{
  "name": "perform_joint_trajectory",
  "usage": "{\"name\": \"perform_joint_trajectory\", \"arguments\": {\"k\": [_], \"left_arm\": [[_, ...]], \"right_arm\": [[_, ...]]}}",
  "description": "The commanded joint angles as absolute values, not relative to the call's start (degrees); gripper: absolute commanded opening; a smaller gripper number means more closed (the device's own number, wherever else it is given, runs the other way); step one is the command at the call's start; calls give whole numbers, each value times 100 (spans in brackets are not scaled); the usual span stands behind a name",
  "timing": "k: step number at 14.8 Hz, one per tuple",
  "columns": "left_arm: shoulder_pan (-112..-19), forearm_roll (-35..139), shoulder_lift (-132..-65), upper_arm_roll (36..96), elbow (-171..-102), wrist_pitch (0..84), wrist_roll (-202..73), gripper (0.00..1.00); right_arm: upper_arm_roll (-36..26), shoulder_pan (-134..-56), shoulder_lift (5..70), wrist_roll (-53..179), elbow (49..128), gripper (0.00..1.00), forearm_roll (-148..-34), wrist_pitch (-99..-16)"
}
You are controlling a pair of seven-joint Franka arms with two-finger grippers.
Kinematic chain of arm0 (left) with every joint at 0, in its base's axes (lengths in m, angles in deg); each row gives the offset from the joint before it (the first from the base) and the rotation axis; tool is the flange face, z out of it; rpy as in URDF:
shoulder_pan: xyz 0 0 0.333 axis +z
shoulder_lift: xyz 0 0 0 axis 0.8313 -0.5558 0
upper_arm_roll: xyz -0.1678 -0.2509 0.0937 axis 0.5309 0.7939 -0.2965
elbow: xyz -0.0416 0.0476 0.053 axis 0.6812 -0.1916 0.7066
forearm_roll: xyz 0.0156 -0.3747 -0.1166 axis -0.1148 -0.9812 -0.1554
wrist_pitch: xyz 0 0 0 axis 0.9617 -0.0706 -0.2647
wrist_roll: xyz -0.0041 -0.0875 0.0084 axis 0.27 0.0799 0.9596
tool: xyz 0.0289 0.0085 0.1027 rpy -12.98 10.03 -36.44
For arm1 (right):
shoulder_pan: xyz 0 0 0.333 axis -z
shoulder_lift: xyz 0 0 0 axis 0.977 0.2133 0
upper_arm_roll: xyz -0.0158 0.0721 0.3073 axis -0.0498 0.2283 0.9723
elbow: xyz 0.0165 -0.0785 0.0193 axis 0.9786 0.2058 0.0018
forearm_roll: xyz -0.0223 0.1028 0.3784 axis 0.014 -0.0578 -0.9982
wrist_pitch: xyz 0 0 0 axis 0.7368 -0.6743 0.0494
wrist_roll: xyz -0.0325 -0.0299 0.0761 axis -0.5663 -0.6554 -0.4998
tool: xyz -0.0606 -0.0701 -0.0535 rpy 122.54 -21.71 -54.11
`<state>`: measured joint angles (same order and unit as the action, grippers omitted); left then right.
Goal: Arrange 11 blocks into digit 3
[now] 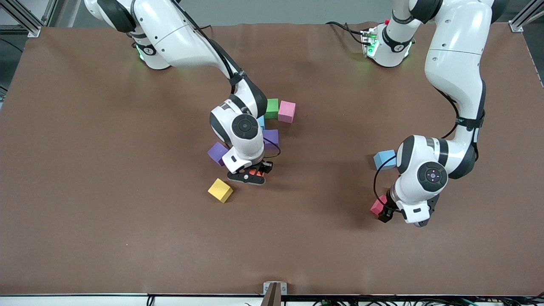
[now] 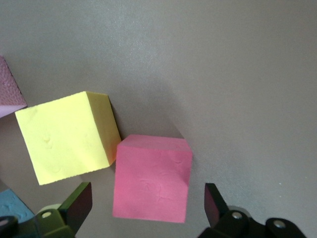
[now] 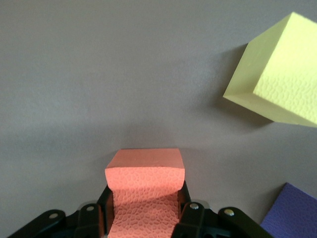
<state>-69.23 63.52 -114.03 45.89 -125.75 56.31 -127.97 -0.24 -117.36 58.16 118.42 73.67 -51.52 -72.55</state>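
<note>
Broad brown table mat [image 1: 106, 191], aluminium frame posts [image 1: 25, 19] at its corners, cables [image 1: 382, 301] along its near edge.

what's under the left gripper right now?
The open left gripper is over a pink block on the table, with a yellow block beside it. Front view hides the yellow one under the arm.

The right arm reaches from its base toward mid-worktop, wrist bent down, its hand [image 1: 254, 173] low over the worktop with fingers closed on an orange-red block [image 3: 144, 191]. The left arm folds down at its own end, its hand [image 1: 389, 211] low, fingers [image 2: 79, 202] spread wide, gripping nothing.
</note>
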Motion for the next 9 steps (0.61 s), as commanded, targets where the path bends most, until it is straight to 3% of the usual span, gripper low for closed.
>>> {"name": "perform_joint_trajectory", "arguments": {"k": [1, 9], "left_arm": [[-6810, 6244, -11494, 4667, -12535, 5620, -12616, 100], [-6810, 6244, -11582, 4676, -12526, 5629, -12616, 100]], "right_arm": [[45, -11767, 5368, 11792, 7910, 1, -5096, -7280], [159, -11794, 5034, 11519, 8402, 2, -5043, -7420]]}}
